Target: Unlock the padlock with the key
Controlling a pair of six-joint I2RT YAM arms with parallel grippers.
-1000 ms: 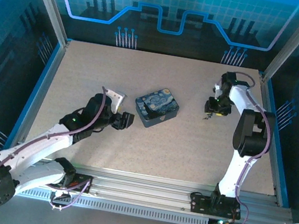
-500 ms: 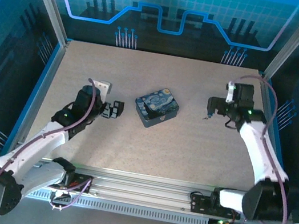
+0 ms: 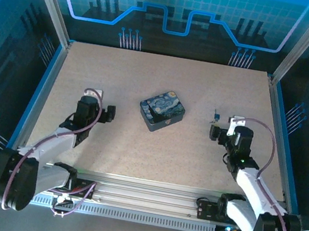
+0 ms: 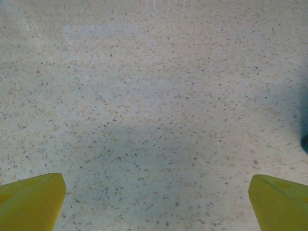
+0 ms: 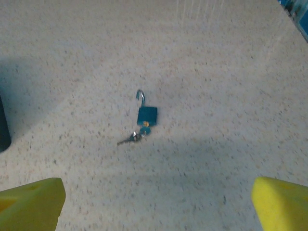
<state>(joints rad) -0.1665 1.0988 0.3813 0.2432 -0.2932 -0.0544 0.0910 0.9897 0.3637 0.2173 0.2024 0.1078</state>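
The padlock (image 5: 147, 115) lies on the worktop (image 5: 231, 72) right of centre, just far of the released right pincer (image 5: 158, 195). Its long axis runs near-to-far, with the key (image 5: 129, 140) at its near end. The left pincer (image 4: 156, 195), also released, is well apart.

speckled beige table (image 3: 154, 151), blue-lit walls (image 3: 178, 12) with circuit patterns, aluminium frame (image 3: 147, 189).

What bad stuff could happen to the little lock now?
The padlock lies loose on the table, already open, so the open right hand close by might bump it away if it swings forward. The tiny key at its lower end could slip out and be hard to pick up.
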